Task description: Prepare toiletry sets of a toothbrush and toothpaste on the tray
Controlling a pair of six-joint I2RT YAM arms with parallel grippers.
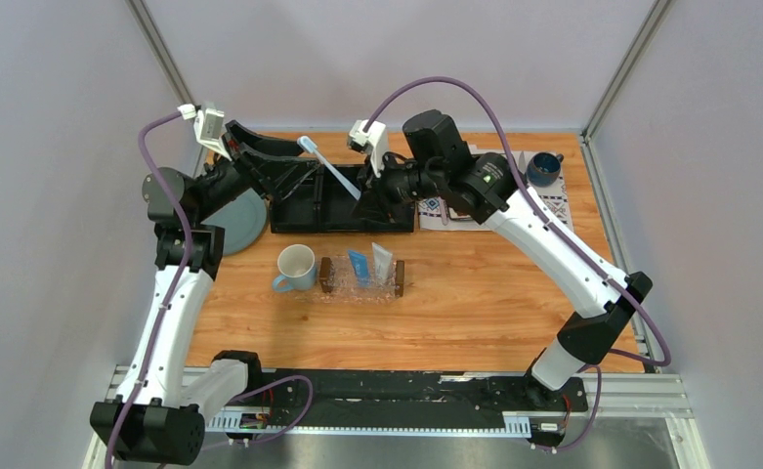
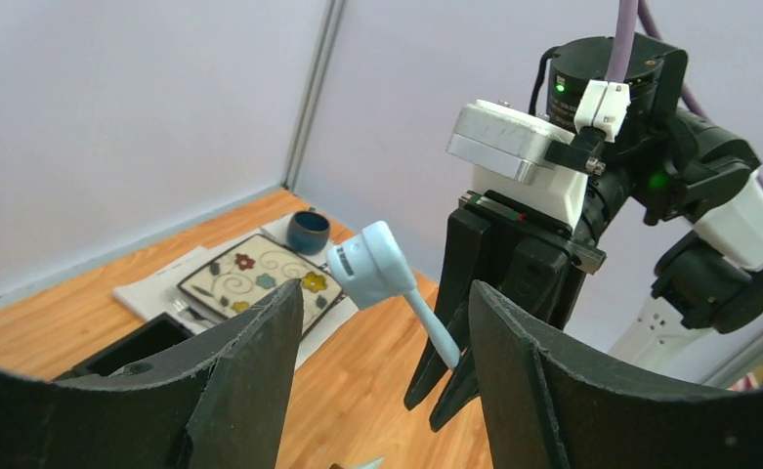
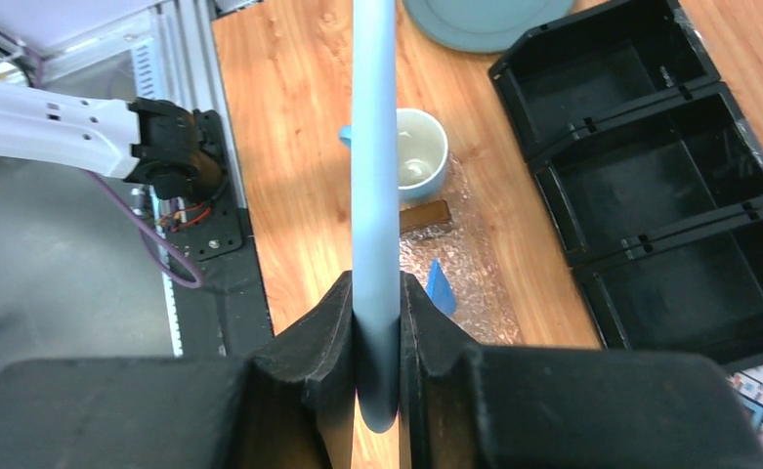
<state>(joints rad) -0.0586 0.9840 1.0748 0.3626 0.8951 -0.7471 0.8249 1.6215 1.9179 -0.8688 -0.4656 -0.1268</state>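
Pale blue toothbrush (image 1: 331, 171) raised near the tabletop's (image 1: 494, 293) far edge
Right tool (image 3: 375, 283) clamps its handle — left tool (image 2: 385, 288) gapes wide, empty.

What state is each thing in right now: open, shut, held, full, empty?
Slim pale-blue toothbrush: held aloft by its handle.
Right gripper: shut on the toothbrush.
Left gripper: open, empty.
Clear textured tray: two tubes on it, no toothbrush.
Pale blue mug: upright, empty.
Black three-compartment organizer: empty.

Wooden table (image 1: 494, 313): mug (image 1: 296, 266) beside tray (image 1: 326, 275) at centre; black organizer (image 1: 294, 210) behind; grey plate (image 1: 240, 223) left; white napkin (image 2: 148, 291) right.
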